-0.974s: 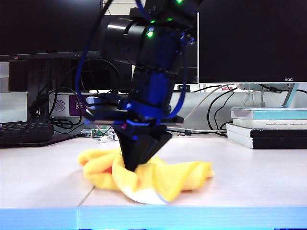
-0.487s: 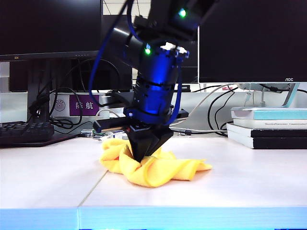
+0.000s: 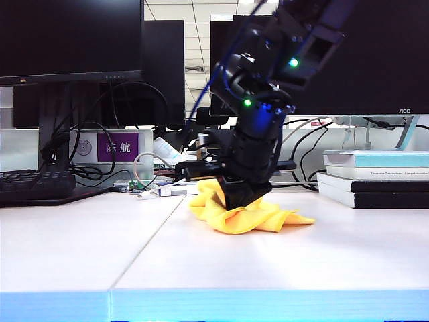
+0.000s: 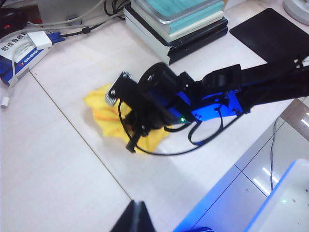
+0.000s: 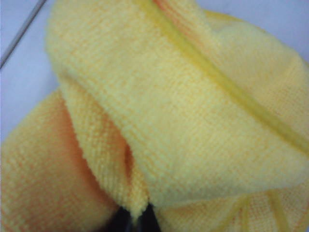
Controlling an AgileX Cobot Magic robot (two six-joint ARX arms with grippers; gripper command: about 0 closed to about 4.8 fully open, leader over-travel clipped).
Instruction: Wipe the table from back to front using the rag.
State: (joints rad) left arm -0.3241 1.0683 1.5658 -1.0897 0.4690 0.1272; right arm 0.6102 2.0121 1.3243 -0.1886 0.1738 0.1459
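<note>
Right gripper (image 3: 244,201) clamped on bunched rag (image 3: 251,216), far on table (image 3: 80,248), right of seam. Left gripper (image 4: 136,218) closed, raised.

fuzzy yellow cloth rag (image 5: 193,121) on the smooth, faintly glossy table (image 3: 80,255).

Office desk, monitors (image 3: 70,37), keyboard (image 3: 37,184), stacked books (image 3: 375,178)
</note>
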